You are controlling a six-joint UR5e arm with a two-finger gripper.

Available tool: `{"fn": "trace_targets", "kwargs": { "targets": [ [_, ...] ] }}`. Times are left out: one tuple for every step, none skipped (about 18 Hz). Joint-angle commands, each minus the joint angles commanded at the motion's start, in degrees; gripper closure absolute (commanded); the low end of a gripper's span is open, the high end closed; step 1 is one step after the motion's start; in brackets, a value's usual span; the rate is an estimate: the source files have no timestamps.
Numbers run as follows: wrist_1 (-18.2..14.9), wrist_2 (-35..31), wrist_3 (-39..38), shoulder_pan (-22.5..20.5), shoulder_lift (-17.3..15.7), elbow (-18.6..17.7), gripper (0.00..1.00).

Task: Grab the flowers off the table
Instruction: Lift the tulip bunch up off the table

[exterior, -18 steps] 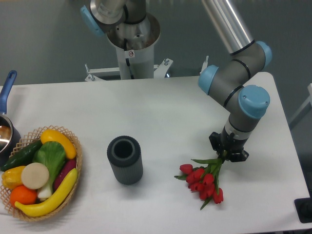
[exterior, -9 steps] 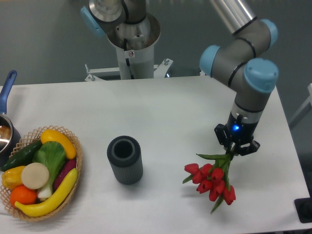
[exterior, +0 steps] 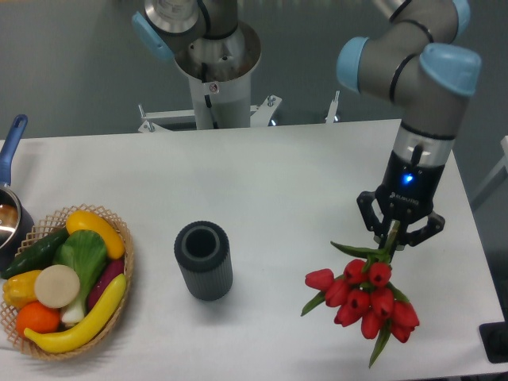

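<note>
Fixed overhead view. The black two-finger gripper (exterior: 398, 232) of the grey, blue-jointed arm is shown closed on the pale green stems of the bunch of red tulip buds with green leaves (exterior: 364, 298). The bunch hangs directly beneath the claw, its long axis running from the clamped stem ends down to the buds. It appears to be lifted off the flat white tabletop (exterior: 270, 190), though height is poorly resolved from this angle. A dark ribbed cylindrical vase (exterior: 204, 259) stands well apart to one side, and a woven basket of vegetables (exterior: 65, 282) lies beyond it.
</note>
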State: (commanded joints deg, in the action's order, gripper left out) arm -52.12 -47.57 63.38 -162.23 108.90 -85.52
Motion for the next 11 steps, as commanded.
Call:
{"fn": "trace_targets", "kwargs": {
  "targets": [
    [0.0, 2.46, -0.79, -0.19, -0.35, -0.09, 0.79],
    [0.0, 4.66, -1.84, -0.54, -0.88, 0.0, 0.79],
    [0.0, 6.33, -3.16, -0.97, -1.23, -0.09, 0.79],
    [0.0, 7.66, -4.3, -2.02, -1.41, -0.17, 0.79],
    [0.09, 9.41, -4.49, -2.73, -1.41, -0.18, 0.79],
    [0.35, 11.34, -4.58, -3.0, -1.41, -0.26, 0.79],
    [0.44, 13.1, -4.58, -3.43, -1.41, -0.26, 0.79],
    [0.53, 14.51, -4.58, -3.87, -1.32, -0.35, 0.79],
    [0.7, 15.57, -4.58, -4.05, -1.32, -0.35, 0.79],
    [0.79, 16.19, -4.58, -4.23, -1.32, -0.35, 0.79],
    [0.79, 16.46, -4.58, -4.32, -1.32, -0.35, 0.79]
  ]
}}
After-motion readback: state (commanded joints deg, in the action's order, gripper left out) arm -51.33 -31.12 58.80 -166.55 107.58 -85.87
